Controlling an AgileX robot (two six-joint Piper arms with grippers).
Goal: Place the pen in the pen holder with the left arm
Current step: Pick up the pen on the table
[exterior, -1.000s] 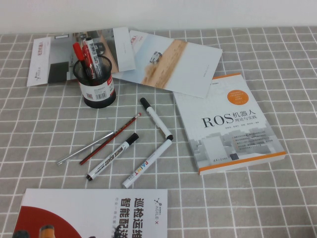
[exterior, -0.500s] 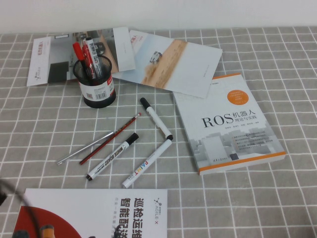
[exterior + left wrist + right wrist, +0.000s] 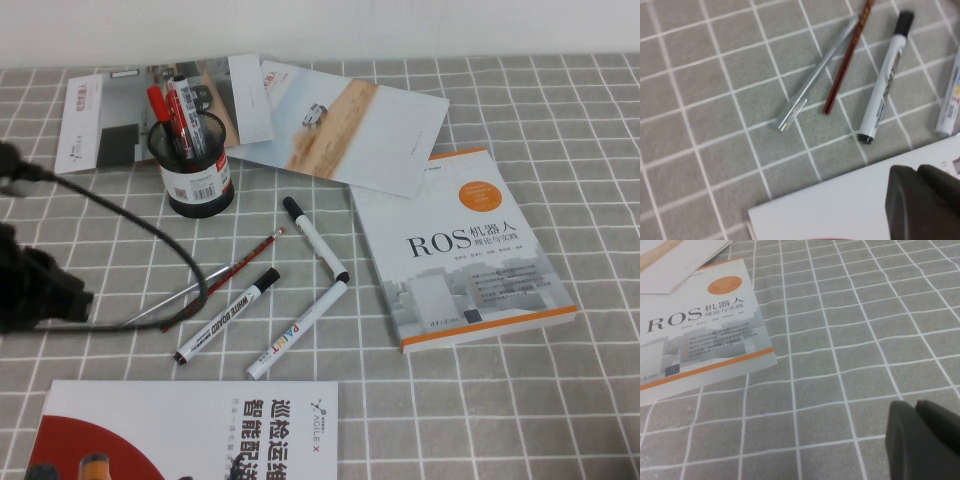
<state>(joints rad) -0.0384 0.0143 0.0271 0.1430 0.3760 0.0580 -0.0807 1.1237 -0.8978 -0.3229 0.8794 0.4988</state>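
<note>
The pen (image 3: 178, 297), a thin silver stick, lies on the checked cloth beside the red pencil (image 3: 232, 268). It also shows in the left wrist view (image 3: 816, 75). The pen holder (image 3: 195, 166), a black mesh cup with a barcode label, stands upright at the back left and holds several pens. My left gripper (image 3: 68, 300) hangs at the table's left edge, left of the pen and apart from it. In the left wrist view my left gripper (image 3: 920, 175) is shut and empty, over a white booklet (image 3: 840, 210). My right gripper (image 3: 917, 410) is shut and empty over bare cloth.
The left arm's black cable (image 3: 150, 232) loops across the pen and pencil. Three white markers (image 3: 228, 315) lie right of the pencil. A ROS book (image 3: 460, 250) lies at the right, leaflets (image 3: 340, 125) behind the holder, and a booklet (image 3: 190, 430) at the front edge.
My left arm has come into the high view from the lower left and moved up along the left edge. Its cable now lies across the pen and pencil. Nothing else moved.
</note>
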